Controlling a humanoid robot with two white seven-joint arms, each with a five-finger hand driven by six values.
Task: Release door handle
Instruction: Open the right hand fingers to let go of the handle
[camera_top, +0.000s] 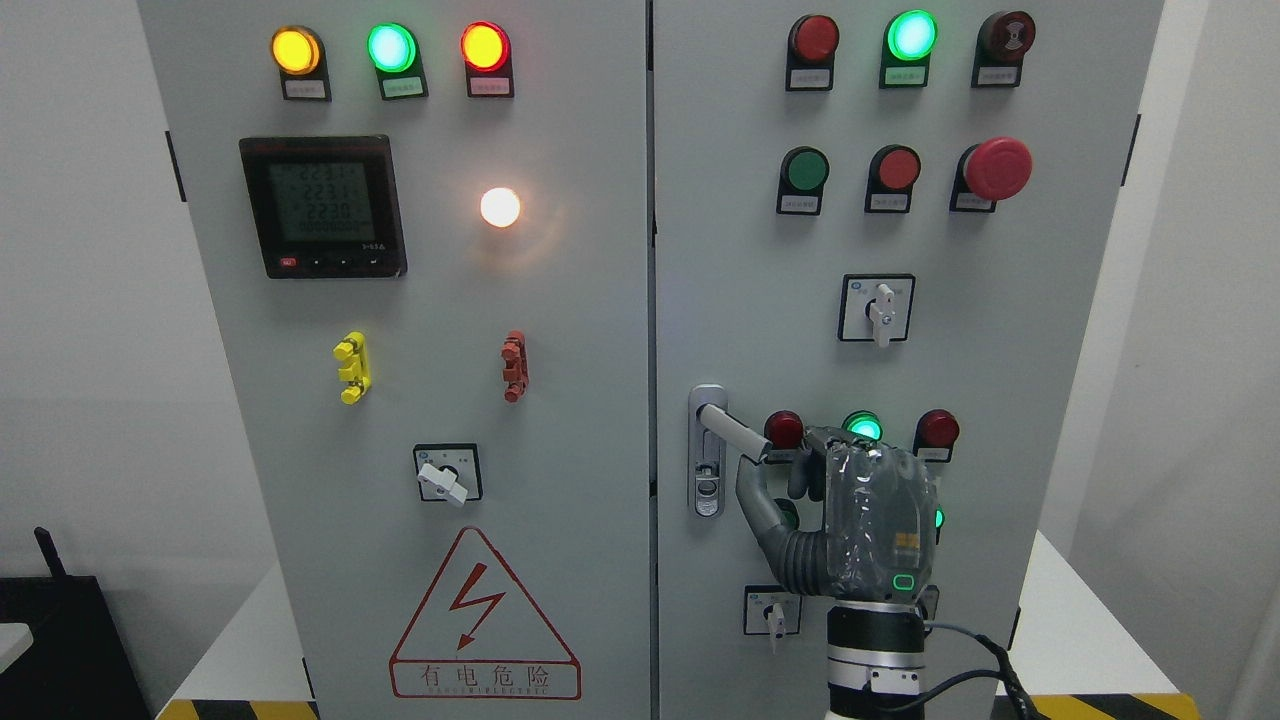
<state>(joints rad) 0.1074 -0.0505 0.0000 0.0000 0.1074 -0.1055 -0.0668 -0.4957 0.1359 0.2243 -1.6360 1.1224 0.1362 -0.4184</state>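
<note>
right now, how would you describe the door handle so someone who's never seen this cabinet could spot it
Find the grey electrical cabinet and its right door. At that door's left edge, about two-thirds down, a silver lock plate carries the door handle, a pale bar swung out toward the right hand. Unlike the round buttons and lamps nearby, it is a plain metal lever, not coloured or lit.

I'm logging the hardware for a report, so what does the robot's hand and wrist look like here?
Only the right hand shows: dark grey, glossy back, ribbed grey thumb, a small green lit ring near the wrist. Below it sit a black cuff, a silver wrist ring and a black cable looping off to the right.
</note>
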